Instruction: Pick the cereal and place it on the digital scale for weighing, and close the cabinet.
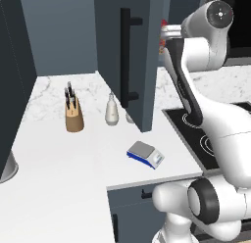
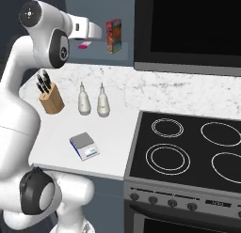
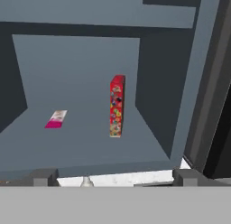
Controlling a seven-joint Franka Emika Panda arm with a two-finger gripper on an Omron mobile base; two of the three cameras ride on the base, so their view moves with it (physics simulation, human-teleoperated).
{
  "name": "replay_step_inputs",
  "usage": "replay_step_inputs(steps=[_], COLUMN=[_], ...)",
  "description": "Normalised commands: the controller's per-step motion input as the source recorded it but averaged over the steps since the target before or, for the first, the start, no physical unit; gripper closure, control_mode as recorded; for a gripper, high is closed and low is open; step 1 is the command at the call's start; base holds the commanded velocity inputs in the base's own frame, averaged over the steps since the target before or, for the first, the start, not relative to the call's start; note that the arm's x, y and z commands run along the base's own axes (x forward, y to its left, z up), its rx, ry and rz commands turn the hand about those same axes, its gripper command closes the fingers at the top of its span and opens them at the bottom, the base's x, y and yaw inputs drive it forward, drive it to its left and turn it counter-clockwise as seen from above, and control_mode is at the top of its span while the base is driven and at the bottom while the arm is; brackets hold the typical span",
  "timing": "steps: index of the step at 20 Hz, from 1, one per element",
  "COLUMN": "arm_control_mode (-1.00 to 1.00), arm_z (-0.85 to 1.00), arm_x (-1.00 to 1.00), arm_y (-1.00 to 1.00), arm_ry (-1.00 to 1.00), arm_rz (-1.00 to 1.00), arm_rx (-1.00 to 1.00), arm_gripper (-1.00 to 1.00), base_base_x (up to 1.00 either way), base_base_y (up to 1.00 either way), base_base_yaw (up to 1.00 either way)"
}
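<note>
The cereal (image 3: 117, 105) is a slim red box with speckled print, standing upright on the shelf of the open cabinet (image 3: 90, 148); it also shows up high at the back (image 2: 113, 35). My gripper (image 3: 115, 177) is open and empty, level with the shelf's front edge and a good way short of the box. From the side my gripper (image 2: 100, 33) points at the cereal from its left. The cabinet door (image 1: 108, 46) stands swung out over the counter with its black bar handle (image 1: 126, 56). The digital scale (image 1: 145, 154) lies on the counter near the front edge (image 2: 84, 146).
A flat pink packet (image 3: 56, 119) lies on the shelf left of the cereal. On the counter stand a wooden knife block (image 2: 51, 98) and two white bottles (image 2: 84, 102), (image 2: 103, 102). A black cooktop (image 2: 188, 147) is to the right, with a black oven (image 2: 188, 30) above it.
</note>
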Motion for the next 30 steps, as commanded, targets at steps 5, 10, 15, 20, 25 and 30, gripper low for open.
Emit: replay_step_inputs(steps=[5, 10, 15, 20, 25, 30], arm_control_mode=[-1.00, -1.00, -1.00, -1.00, -1.00, -1.00], arm_z=[-0.03, -0.10, -0.12, 0.00, 0.00, 0.00], arm_x=[0.40, 0.44, 0.49, 0.48, 0.38, 0.38], arm_y=[-0.08, -0.26, -0.11, 0.00, 0.00, 0.00], arm_ry=[0.00, 0.00, 0.01, 0.03, 0.06, 0.00], arm_rz=[0.00, 0.00, 0.00, 0.00, 0.00, 0.00], arm_rx=[0.00, 0.02, 0.00, 0.00, 0.00, 0.00], arm_gripper=[-1.00, -1.00, -1.00, -1.00, -1.00, -1.00], base_base_x=[0.00, 0.00, 0.00, 0.00, 0.00, 0.00], base_base_y=[0.00, 0.00, 0.00, 0.00, 0.00, 0.00], base_base_yaw=[0.00, 0.00, 0.00, 0.00, 0.00, 0.00])
